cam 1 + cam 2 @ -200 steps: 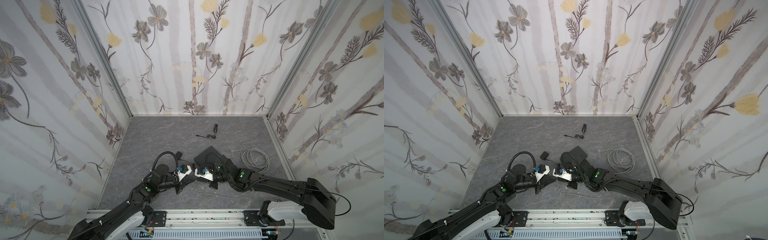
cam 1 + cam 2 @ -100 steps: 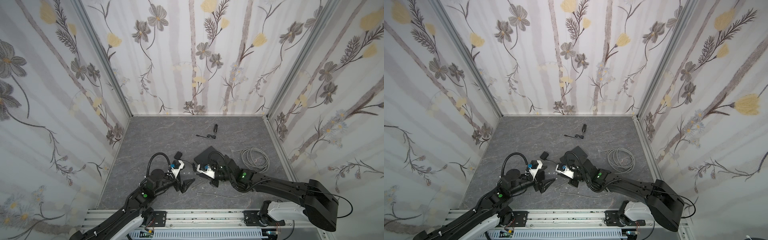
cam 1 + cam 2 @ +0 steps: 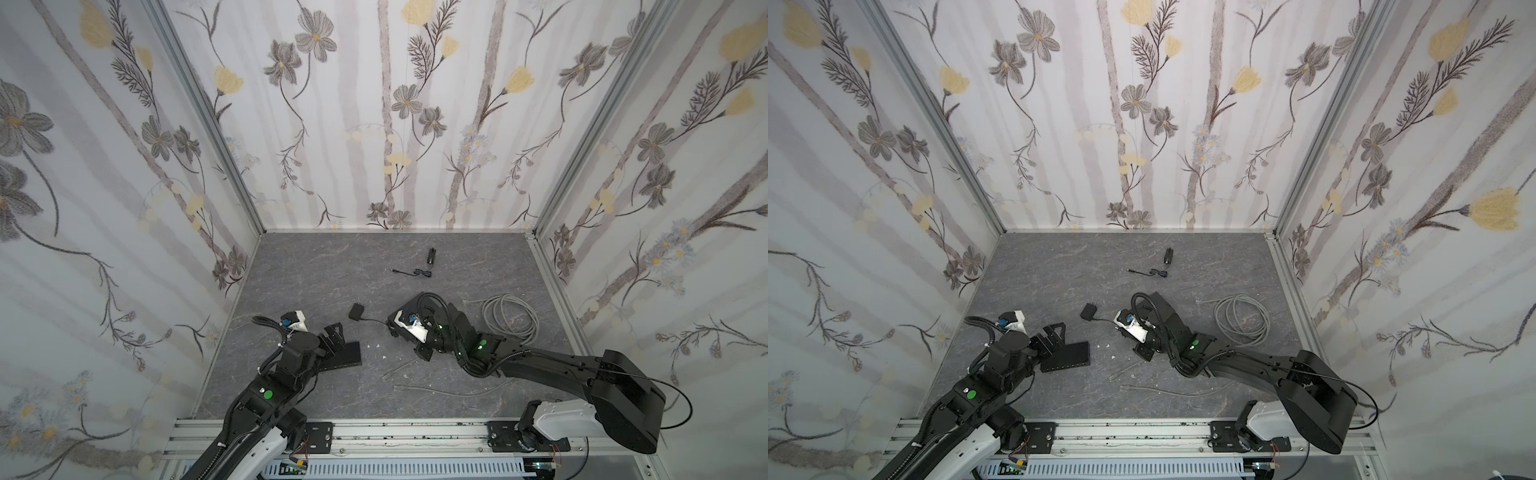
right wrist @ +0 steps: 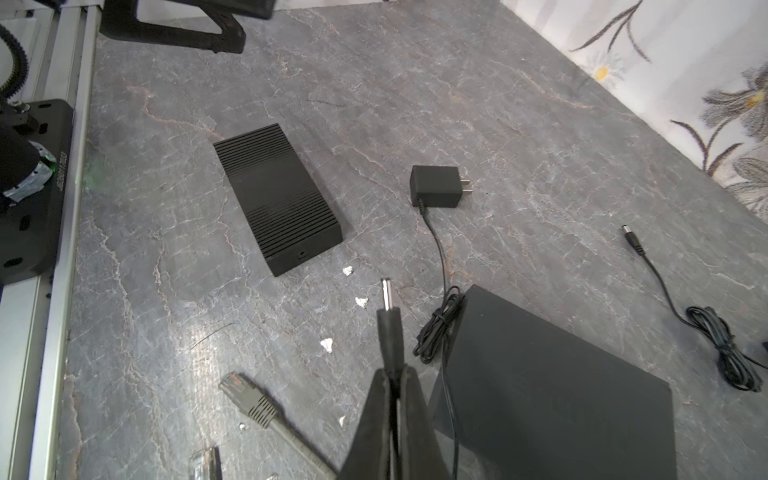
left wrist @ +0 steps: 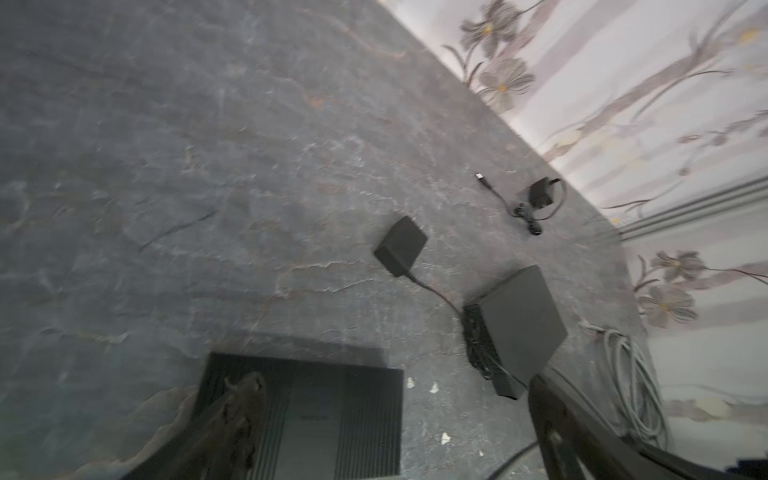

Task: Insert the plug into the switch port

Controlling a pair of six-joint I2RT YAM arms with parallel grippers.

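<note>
The grey slate-look tabletop (image 3: pixel 332 266) carries everything. The largest piece that matters is the switch (image 3: pixel 340 355), a ribbed black box lying flat at the near left in both top views. Its long axis runs roughly from 8 o'clock to 2 o'clock, and the short face at the 2 o'clock end is turned toward the right arm.

The left tool (image 3: pixel 333 332) is the nearer one. It sits at the switch's 10 o'clock edge with its fingers spread wide and nothing between them; I cannot tell whether a finger touches the casing. The right tool (image 4: pixel 392 374) stands at about 3 o'clock from the switch, with a strip of bare tabletop between them. Its fingers are pressed together on the black sleeve of the barrel plug (image 4: pixel 388 320). So the task's thing is off the tabletop, in the right arm's grip, with its metal tip leading.

In the right wrist view, the plug points straight up the picture, a little off the switch's own line. Carried straight on, the tip would pass just beside the near end, through the gap between the switch and the power adapter (image 4: pixel 436 185). The port (image 4: pixel 302 252) shows as a small round hole in that near end face.

The coming move seems to hinge on swinging the tip toward 8 o'clock and shifting it sideways until it meets the hole, then pushing along the switch's length. The spread left tool looks well placed to brace the far end, since so light a box would likely slide.
</note>
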